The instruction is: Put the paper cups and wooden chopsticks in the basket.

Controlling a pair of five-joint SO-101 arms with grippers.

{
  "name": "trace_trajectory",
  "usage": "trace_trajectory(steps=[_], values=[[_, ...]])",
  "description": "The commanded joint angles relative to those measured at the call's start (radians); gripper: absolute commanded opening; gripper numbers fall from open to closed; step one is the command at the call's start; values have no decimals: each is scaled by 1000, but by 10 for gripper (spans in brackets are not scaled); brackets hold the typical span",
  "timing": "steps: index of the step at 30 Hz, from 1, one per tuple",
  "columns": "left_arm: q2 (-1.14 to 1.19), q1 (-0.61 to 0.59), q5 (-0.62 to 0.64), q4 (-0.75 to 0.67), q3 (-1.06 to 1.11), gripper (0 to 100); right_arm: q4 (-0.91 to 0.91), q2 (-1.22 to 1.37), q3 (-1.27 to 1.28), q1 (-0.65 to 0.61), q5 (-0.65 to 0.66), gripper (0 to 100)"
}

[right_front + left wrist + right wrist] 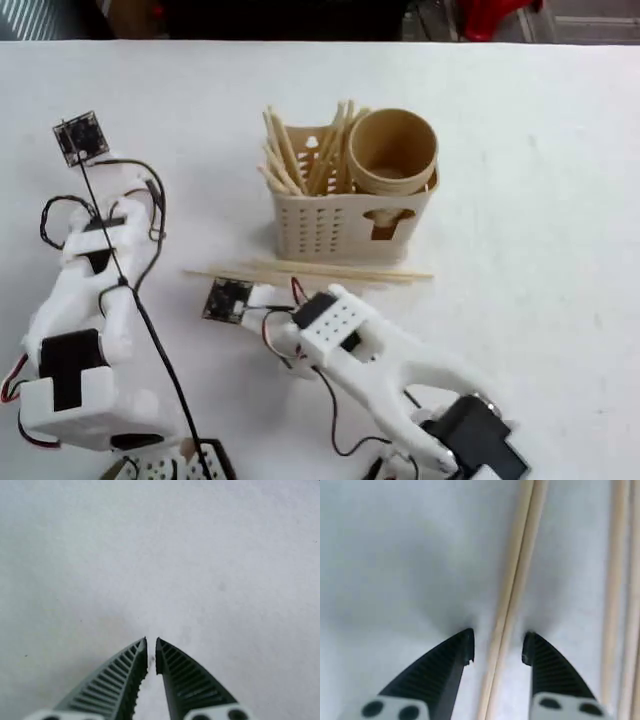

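Note:
A white slotted basket [340,228] holds a brown paper cup [392,150] and several wooden chopsticks [300,150] standing upright. More chopsticks [310,270] lie flat on the table just in front of the basket. My right arm [335,330] is over them. My right gripper [497,647] is open and straddles a pair of chopsticks [517,570], with its fingertips [465,650] close to the table. A second pair [622,580] lies beside it. My left arm [90,270] rests at the table's left, its gripper [151,647] shut over bare table.
The white table [540,200] stretches wide to the right of the basket and behind it. Black cables [150,330] trail from the left arm toward the front edge. Dark and red objects sit beyond the far edge.

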Motion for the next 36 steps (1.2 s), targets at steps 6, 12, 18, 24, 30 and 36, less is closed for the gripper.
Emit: trace_trajectory(steps=[6,12,18,24,30,36], values=[[-4,8,-11,-23,-57,50,-2,58,-72,41,3,33],[-4,8,-11,-23,-57,50,4,1,-54,90,0,16],[-4,8,-11,-23,-57,50,65,-236,17,94,0,16],[-4,10,-11,-23,-57,50,151,-621,107,101,-2,16],[-4,10,-11,-23,-57,50,191,-872,163,99,-74,18],[-4,10,-11,-23,-57,50,145,-714,152,96,-74,22]])
